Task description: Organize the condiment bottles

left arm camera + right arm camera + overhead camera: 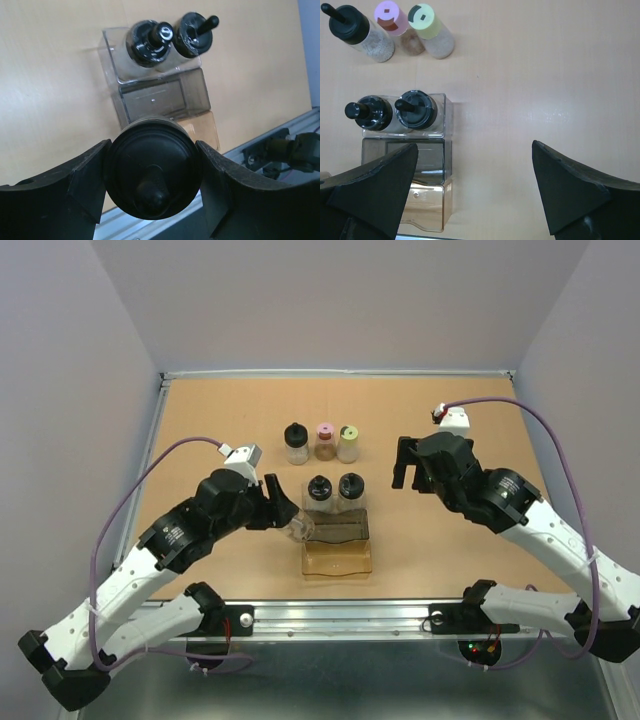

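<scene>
- The left pincer (152,147) is clamped on a black-capped bottle (150,175), one finger on each side of the cap. The bottle is tipped over, with its knob pointing back at the wrist camera.
- That held bottle hangs just off the left side of the brown-tinted tray (338,558), well above the table (200,420). I can't tell whether it touches the tray.
- In the tray's far compartment stand two upright bottles side by side, the left tray bottle (370,114) and the right tray bottle (416,109). Both have black knobbed caps.
- The right pincer (474,147) gapes wide with nothing between its fingers, above bare table to the right of the tray.
- Farthest out is a tight row on the table beyond the tray: a lone black-capped bottle (296,443) on the left, the pink-capped bottle (325,441) in the middle and the yellow-green-capped bottle (348,443) on the right.
</scene>
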`<state>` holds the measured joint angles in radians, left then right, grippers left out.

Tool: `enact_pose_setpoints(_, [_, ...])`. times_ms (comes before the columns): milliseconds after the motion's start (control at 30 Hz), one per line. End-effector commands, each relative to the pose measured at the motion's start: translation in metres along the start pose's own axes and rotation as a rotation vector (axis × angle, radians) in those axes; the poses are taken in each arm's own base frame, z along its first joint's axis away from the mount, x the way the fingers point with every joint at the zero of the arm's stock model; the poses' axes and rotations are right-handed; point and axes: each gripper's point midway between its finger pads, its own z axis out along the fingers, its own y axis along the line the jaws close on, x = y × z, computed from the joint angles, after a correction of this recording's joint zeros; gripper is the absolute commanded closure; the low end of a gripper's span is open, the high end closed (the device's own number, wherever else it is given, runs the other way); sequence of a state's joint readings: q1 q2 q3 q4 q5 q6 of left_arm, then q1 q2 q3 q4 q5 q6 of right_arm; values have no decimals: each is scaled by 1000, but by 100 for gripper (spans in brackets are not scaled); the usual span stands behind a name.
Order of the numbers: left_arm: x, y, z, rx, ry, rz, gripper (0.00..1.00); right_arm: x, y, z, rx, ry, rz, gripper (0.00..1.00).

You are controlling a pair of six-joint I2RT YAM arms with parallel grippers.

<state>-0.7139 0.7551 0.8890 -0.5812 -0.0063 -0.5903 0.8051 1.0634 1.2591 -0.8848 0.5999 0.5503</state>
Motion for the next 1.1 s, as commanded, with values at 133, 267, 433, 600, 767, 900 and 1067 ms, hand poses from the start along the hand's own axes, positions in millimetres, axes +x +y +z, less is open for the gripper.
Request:
enact_pose_setpoints(133, [-6,-53,25,15,-65,-52,100,-9,1,-6,-33,-45,48,0])
enact_pose_setpoints(267, [-8,-68,46,-53,-83,-26,100,-11,-1,-9,-35,-57,56,0])
enact_pose_setpoints(433, [-4,-83,67,-110,-100,-8,100,-14,-4,-13,-36,-67,60,0])
enact_pose_setpoints(600, [-7,-100,81,-126,-131,-7,100,-13,-7,-14,-25,-70,58,0])
enact_pose_setpoints(767, [0,-107,102,-157,-118,11,100,-12,-11,-16,-21,-71,54,0])
enact_pose_setpoints(900, [11,-111,113,-164,-84,31,100,-13,-13,-17,-14,-76,46,0])
enact_pose_setpoints(1067, [23,-107,119,-201,-61,43,100,-14,-16,-19,-9,-85,43,0])
